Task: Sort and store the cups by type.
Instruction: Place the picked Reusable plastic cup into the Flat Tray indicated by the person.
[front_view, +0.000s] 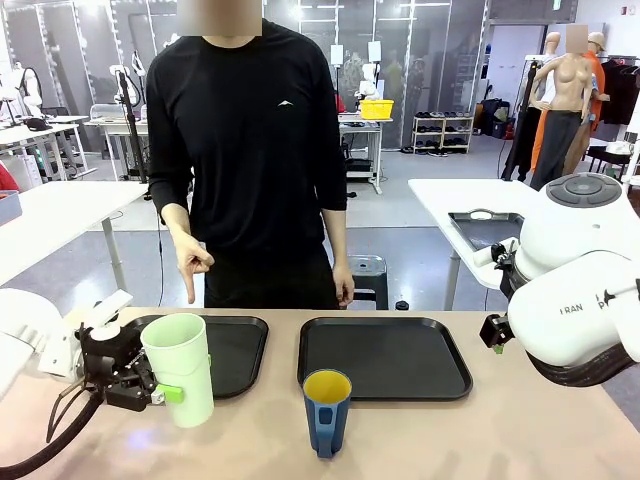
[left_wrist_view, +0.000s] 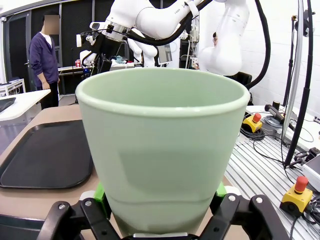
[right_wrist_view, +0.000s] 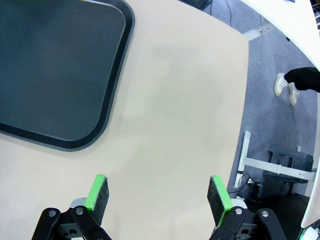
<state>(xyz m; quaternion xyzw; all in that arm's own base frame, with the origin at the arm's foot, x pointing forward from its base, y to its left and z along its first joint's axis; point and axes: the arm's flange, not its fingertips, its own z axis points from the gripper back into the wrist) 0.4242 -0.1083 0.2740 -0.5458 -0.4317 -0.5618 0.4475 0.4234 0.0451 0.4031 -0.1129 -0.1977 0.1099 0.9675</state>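
Observation:
The pale mint-green tumbler (front_view: 180, 368) is held upright above the front left of the table, just in front of the left black tray (front_view: 235, 350). My left gripper (front_view: 165, 392) is shut on its lower part, coming in from the left. In the left wrist view the tumbler (left_wrist_view: 162, 145) sits between the green pads (left_wrist_view: 100, 192). The dark blue mug (front_view: 326, 412), yellow inside, stands free near the front middle, before the right black tray (front_view: 385, 358). My right gripper (right_wrist_view: 159, 197) hovers open over bare table beside a tray (right_wrist_view: 50, 70), holding nothing.
A person stands at the far side, one hand (front_view: 192, 265) pointing down towards the left tray. My right arm (front_view: 580, 320) hangs over the table's right end. The table edge (right_wrist_view: 245, 100) runs close to the right gripper.

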